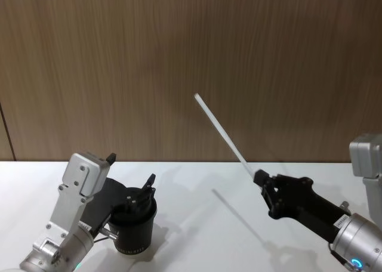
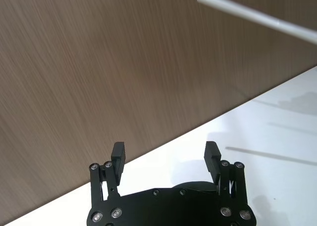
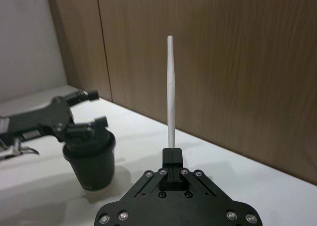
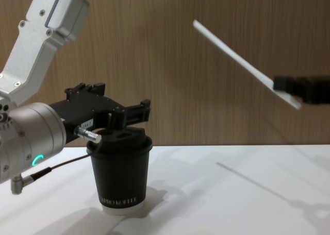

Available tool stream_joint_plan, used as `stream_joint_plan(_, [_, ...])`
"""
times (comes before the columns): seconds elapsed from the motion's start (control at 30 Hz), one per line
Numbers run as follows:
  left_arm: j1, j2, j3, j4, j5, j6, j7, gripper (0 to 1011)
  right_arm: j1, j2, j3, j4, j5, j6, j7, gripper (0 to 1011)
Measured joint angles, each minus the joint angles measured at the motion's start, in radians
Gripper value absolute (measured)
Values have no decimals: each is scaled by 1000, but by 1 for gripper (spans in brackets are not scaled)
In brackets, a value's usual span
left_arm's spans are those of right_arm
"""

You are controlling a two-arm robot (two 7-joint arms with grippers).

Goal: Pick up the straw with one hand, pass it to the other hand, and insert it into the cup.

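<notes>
**Right gripper [image 1: 258,176] clamped on the straw [image 1: 224,132]; left gripper [image 2: 166,151] spread open at the cup [image 4: 121,178].**
The right gripper is raised above the white table [image 1: 197,224] on the right side, its fingers closed on the straw's lower end. The straw slants up and to the left in front of the wood-panel wall [image 1: 179,45], clear of the table. The cup stands upright on the table on the left side. The left gripper sits at the height of the lid [image 4: 124,137], fingers apart; contact with the lid cannot be determined.
</notes>
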Motion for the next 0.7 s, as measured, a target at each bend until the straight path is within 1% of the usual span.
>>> stream_joint_plan(0.13, [0,0,0,0,0,0,0,1003,-27,-33,1,-45,22,-38,-18,0])
stream_joint_plan(0.2, [0,0,0,0,0,0,0,1004,-35,-44,0,-59,27,-50,-24,0])
stream_joint_plan(0.33, [0,0,0,0,0,0,0,1003,-65,-76,-7,-103,42,-89,-43,0])
stream_joint_plan(0.47, [0,0,0,0,0,0,0,1003,-86,-97,-14,-134,50,-115,-57,0])
stream_joint_plan(0.7, [0,0,0,0,0,0,0,1003,-109,-123,-26,-165,66,-152,-65,0])
